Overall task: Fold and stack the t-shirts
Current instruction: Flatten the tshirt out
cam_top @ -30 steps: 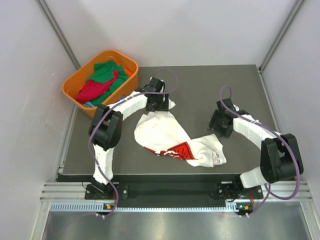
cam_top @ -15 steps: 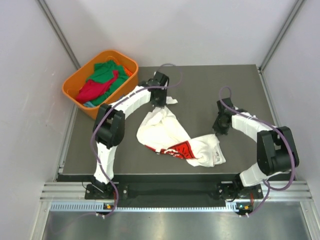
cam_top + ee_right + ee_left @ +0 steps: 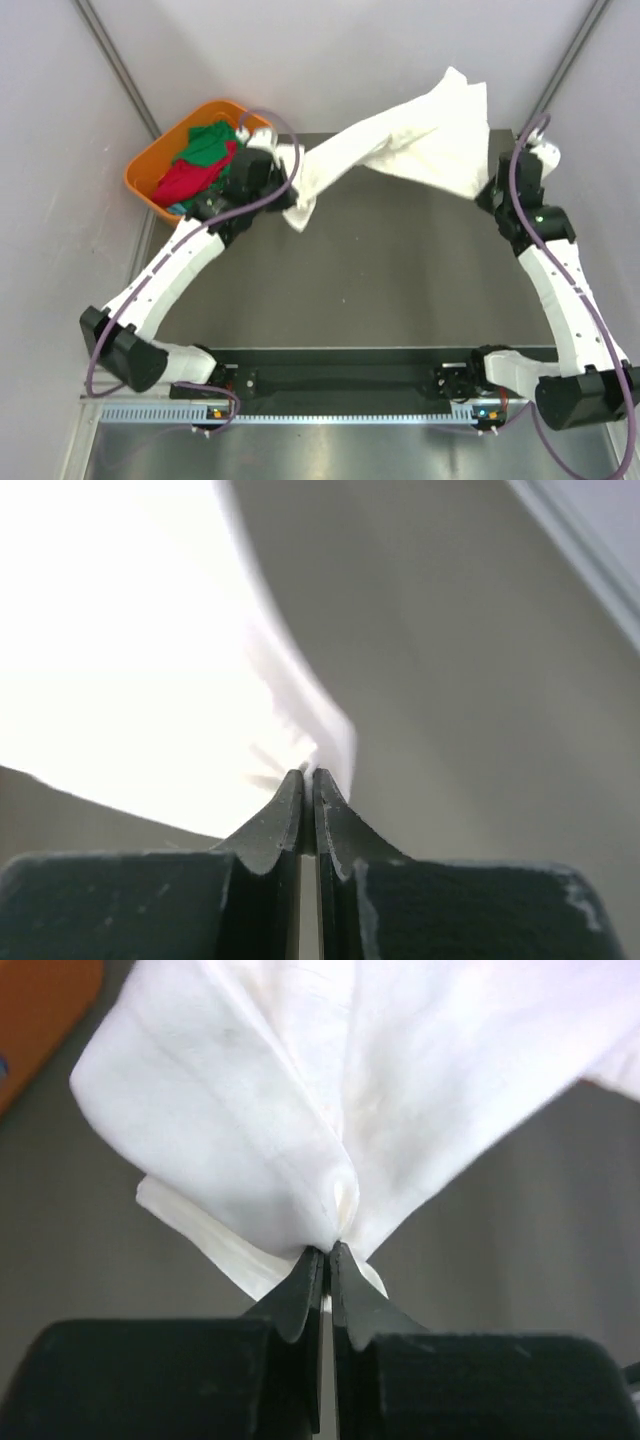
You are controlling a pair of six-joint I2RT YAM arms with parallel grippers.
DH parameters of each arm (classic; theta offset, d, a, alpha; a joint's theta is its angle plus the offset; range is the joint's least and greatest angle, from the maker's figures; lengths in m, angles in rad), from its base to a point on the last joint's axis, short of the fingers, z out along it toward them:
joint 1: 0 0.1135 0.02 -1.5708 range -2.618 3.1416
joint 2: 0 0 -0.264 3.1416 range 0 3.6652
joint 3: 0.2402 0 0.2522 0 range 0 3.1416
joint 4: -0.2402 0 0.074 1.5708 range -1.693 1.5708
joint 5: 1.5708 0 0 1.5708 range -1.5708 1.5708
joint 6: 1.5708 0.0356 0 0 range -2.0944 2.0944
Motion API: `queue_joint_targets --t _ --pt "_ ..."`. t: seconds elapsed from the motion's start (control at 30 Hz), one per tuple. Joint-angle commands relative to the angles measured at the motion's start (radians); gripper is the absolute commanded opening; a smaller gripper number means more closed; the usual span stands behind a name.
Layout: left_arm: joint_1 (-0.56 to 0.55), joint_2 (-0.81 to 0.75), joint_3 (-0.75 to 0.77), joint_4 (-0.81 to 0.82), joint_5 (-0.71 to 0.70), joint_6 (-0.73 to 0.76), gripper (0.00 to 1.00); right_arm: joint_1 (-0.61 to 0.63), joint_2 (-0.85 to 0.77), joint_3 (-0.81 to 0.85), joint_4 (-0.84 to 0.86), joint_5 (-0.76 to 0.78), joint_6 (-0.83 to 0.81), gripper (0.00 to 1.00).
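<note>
The left arm point(image 3: 170, 270) and right arm point(image 3: 565, 290) share one build: rounded white link shells joined by bulky black joint housings, the largest of these farthest back from each gripper. A thin purple cable point(image 3: 270, 114) runs along the outside of each arm and loops free just behind the wrist. The left gripper point(image 3: 327, 1252) has two matte black fingers point(image 3: 295, 1298), broad at the root and tapering to thin curved tips, on a blocky black body. The right gripper point(image 3: 307, 775) is alike, its body edges flecked with pale scuffs.
</note>
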Motion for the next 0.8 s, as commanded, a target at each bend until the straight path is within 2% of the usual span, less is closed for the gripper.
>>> queue_joint_targets --t 0.0,0.03,0.07,0.1,0.17,0.23,0.3,0.43,0.6,0.67,0.77 --pt "0.006 -0.069 -0.367 0.042 0.039 -0.104 0.06 -0.036 0.013 -0.227 -0.111 0.032 0.046 0.0" --pt "0.006 -0.086 -0.426 0.056 0.056 -0.131 0.1 -0.054 0.012 -0.311 -0.091 0.023 0.054 0.0" --pt "0.006 -0.107 -0.478 0.064 0.073 -0.145 0.19 -0.1 0.015 -0.345 -0.079 -0.014 0.057 0.0" --pt "0.005 -0.115 -0.557 0.073 0.102 -0.159 0.24 -0.123 0.03 -0.373 -0.067 -0.028 0.058 0.0" --pt "0.005 -0.128 -0.606 0.078 0.148 -0.18 0.36 -0.194 0.056 -0.414 -0.042 -0.053 0.055 0.03" --pt "0.005 -0.129 -0.618 0.058 0.171 -0.174 0.53 -0.232 0.105 -0.404 -0.054 -0.071 0.046 0.09" --pt "0.005 -0.138 -0.581 0.024 0.158 -0.161 0.57 -0.266 0.131 -0.382 -0.071 -0.1 0.041 0.18" --pt "0.005 -0.158 -0.508 -0.002 0.139 -0.099 0.62 -0.257 0.121 -0.312 -0.074 -0.184 0.034 0.31" --pt "0.005 -0.118 -0.48 0.099 0.274 -0.081 0.61 -0.106 0.092 -0.288 -0.107 -0.192 0.083 0.43" --pt "0.003 -0.088 -0.497 0.139 0.338 -0.091 0.61 -0.069 0.079 -0.33 -0.099 -0.235 0.135 0.45" --pt "0.003 -0.039 -0.518 0.197 0.363 -0.108 0.61 -0.056 0.079 -0.428 -0.035 -0.286 0.178 0.46"
